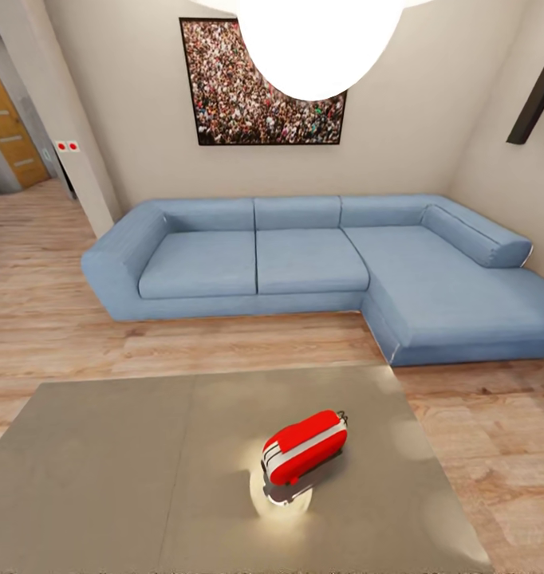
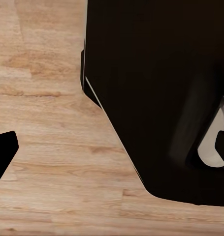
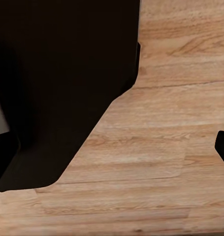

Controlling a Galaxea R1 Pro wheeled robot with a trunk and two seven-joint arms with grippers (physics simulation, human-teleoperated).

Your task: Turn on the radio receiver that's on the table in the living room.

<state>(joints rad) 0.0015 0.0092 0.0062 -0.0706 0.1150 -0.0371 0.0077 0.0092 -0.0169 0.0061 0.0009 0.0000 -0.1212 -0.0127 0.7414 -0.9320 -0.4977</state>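
Radio receiver [image 1: 304, 446]: the small red radio sits on the glossy grey table [image 1: 104, 478], right of the table's centre seam and nearer the edge closest to the camera than the edge facing the sofa [image 1: 304, 259]. Its long axis runs diagonally, from the near-left end, where a white band and a grey face show, up to the far-right end, where a thin dark wire handle sticks out. A bright reflection of the big lamp [image 1: 312, 40] pools on the tabletop under and just in front of it.

From the head view the radio lies slightly right of the middle of the picture, so I judge the right arm the more natural one to reach it, though no arm shows over the table. Both wrist views look down at the light wood floor [image 2: 48, 147] beside a large black body, so the arms seem to hang low beside the robot. Dark finger tips sit at the edges of each wrist view, but I cannot tell how wide either gripper stands.

No brand, label or readable writing shows on the radio. The framed picture [image 1: 264, 80] above the sofa shows a crowd, with no text.
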